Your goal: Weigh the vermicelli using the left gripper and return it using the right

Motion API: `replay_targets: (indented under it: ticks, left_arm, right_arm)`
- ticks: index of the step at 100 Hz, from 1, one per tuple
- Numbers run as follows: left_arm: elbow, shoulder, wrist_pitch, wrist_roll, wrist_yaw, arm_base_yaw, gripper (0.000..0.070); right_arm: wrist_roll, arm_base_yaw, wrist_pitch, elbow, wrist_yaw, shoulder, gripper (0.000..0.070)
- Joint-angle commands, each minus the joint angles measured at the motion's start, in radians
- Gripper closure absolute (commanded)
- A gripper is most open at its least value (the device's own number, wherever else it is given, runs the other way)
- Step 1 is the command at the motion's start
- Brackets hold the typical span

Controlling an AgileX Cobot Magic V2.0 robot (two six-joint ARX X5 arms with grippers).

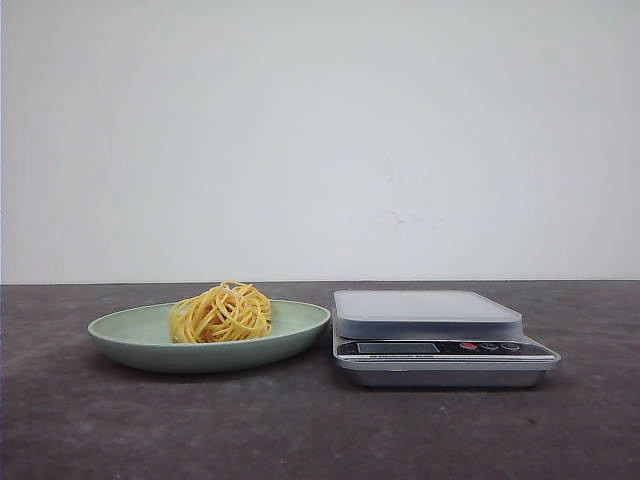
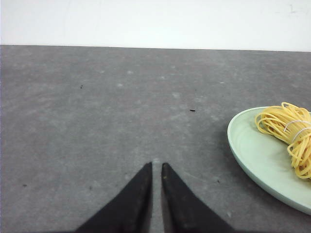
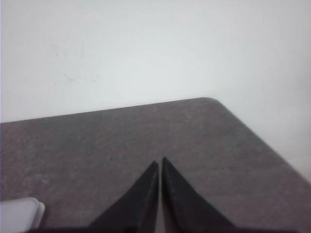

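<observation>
One vermicelli [image 1: 221, 312] clump; one plate [image 1: 120, 330]; one scale [image 1: 440, 340]; two pincers.

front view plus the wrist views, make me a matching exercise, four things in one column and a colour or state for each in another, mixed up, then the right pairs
Things:
1. vermicelli
2. plate
3. scale
4. left gripper

Colour or state:
A. nothing on its platform
B. pale green
C. shut, gripping nothing, over bare table
D. golden-yellow clump on the plate

Pairs: 1-D, 2-B, 3-A, 4-C
</observation>
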Motion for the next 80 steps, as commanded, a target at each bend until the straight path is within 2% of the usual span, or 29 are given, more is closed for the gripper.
replay_targets:
  ticks: [1,25,52,80]
  left_arm:
    - [-0.018,0.001,-0.004,0.014,0.002,0.000,0.0700]
    - [-0.018,0.001,-0.004,0.014,0.002,0.000,0.0700]
    - [-0.018,0.001,-0.004,0.014,0.002,0.000,0.0700]
    - [-0.018,0.001,-0.004,0.014,0.002,0.000,0.0700]
  right_arm:
    - [-0.010,-0.002,0.055,-0.079,-0.003,-0.025,0.0697]
    - [-0.022,0.002,0.084,-0.229,-0.003,-0.101,0.0697]
    - [-0.100,0.022,0.064,-0.246,-0.064,-0.101,0.0697]
    - [-0.092,0.030,0.045,-0.289,-0.095,-0.101,0.0697]
